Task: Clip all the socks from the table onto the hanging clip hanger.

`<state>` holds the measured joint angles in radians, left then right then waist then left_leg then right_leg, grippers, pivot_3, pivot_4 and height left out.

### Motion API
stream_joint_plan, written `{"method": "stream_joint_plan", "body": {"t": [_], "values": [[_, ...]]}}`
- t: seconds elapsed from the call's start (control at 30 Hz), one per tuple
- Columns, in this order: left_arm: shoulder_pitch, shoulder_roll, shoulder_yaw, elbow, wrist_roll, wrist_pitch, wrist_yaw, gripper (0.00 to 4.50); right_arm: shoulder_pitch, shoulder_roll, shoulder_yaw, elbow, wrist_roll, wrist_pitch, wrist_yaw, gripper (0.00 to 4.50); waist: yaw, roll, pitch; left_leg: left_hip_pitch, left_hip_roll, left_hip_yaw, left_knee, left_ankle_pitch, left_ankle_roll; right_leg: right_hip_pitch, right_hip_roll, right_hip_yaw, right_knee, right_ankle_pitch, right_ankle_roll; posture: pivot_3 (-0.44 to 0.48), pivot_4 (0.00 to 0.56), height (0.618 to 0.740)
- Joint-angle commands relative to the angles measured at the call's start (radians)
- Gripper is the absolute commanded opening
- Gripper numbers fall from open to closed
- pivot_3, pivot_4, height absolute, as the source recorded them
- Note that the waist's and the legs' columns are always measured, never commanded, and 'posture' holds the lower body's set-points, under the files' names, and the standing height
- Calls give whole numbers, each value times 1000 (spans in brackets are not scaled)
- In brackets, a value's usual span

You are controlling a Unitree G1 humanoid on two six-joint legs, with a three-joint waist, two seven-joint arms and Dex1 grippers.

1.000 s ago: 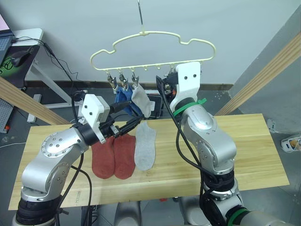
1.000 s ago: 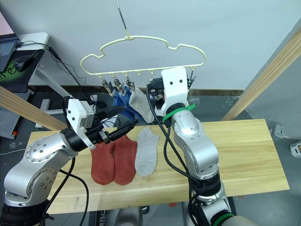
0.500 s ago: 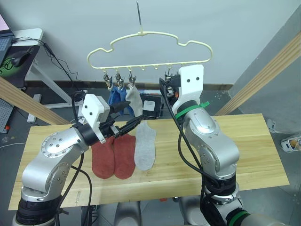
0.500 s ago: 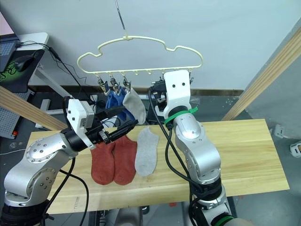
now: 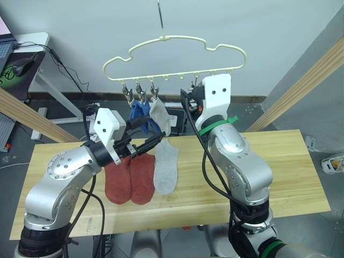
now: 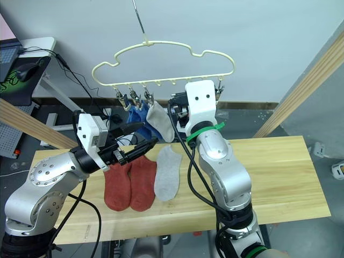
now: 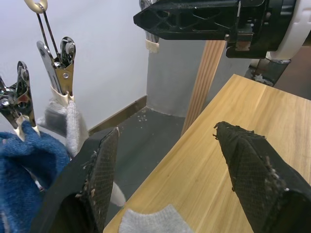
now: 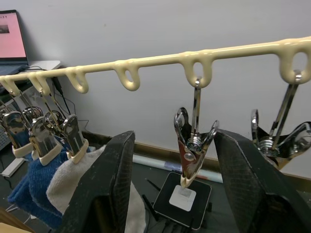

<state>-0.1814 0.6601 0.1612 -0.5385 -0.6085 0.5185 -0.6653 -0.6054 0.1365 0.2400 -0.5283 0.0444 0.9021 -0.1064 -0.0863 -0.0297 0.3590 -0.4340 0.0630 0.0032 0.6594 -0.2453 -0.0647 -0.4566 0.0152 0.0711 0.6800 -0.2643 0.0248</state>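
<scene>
A: Three socks clipped already on the clip hanger (image 5: 172,59): two blue socks (image 5: 141,112) and one hanging grey sock (image 5: 161,115), bunched together on the clips at the left end. Three more flat on the bench (image 5: 279,172): two rust-red socks (image 5: 130,180) side by side, a grey sock (image 5: 165,169) just beside them.

B: And the tools?

A: Left tool (image 7: 170,179) spread wide, empty, poised over the bench near the cuff of the grey sock. Right tool (image 8: 170,189) raised to the hanger bar, also spread, with a free metal clip (image 8: 193,148) dangling between the two fingers, pinching nothing.

B: Handling?

A: Soft, light knit by the look of it; likely limp, sure to fold and droop once lifted. Nothing fragile. Best taken at the cuff edge, pinching both layers, leaving a strip of cuff proud of the fingers to feed into a clip.

B: Trouble spots?

A: Probably the hanger more than the sock. Hung from a single hook (image 5: 159,19), so prone to swing or tilt when pushed. Clip springs small, needing a squeeze at the top before the cuff goes in.
</scene>
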Motion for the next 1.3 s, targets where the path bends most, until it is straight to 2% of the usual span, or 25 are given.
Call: {"method": "stream_joint_plan", "body": {"t": [0.03,0.33,0.6,0.87,1.0,1.3], "values": [[9,-11,10,-10,-1,-19,-1,3441,-29,67,22,-5,12,-43,0,2614,0,0,0,0,0,0,0,0,0,0,0,0,0,0,0,-131,374,740],[27,-15,25,-13,0,-21,8,3441,-12,6,24,10,4,-91,25,2614,0,0,0,0,0,0,0,0,0,0,0,0,0,0,0,-123,377,740],[45,-12,19,0,18,-49,-6,3441,95,-183,0,-132,40,-23,173,2614,2,0,0,0,0,0,0,0,0,0,0,0,0,0,0,-139,366,740],[59,0,23,-1,24,-60,-22,3441,176,-377,-57,-174,128,-138,388,2614,0,0,0,0,-1,1,0,0,0,0,1,0,0,-2,3,-138,363,740],[53,4,26,4,24,-59,-28,3441,158,-380,-86,-171,178,-138,424,2614,0,0,0,0,0,1,0,0,0,0,1,0,0,-2,3,-142,364,740],[30,5,21,9,16,-57,-36,3441,106,-357,-56,-112,176,-169,418,2614,1,0,0,0,-1,1,1,0,0,0,1,0,0,-1,1,-142,367,740]]}}
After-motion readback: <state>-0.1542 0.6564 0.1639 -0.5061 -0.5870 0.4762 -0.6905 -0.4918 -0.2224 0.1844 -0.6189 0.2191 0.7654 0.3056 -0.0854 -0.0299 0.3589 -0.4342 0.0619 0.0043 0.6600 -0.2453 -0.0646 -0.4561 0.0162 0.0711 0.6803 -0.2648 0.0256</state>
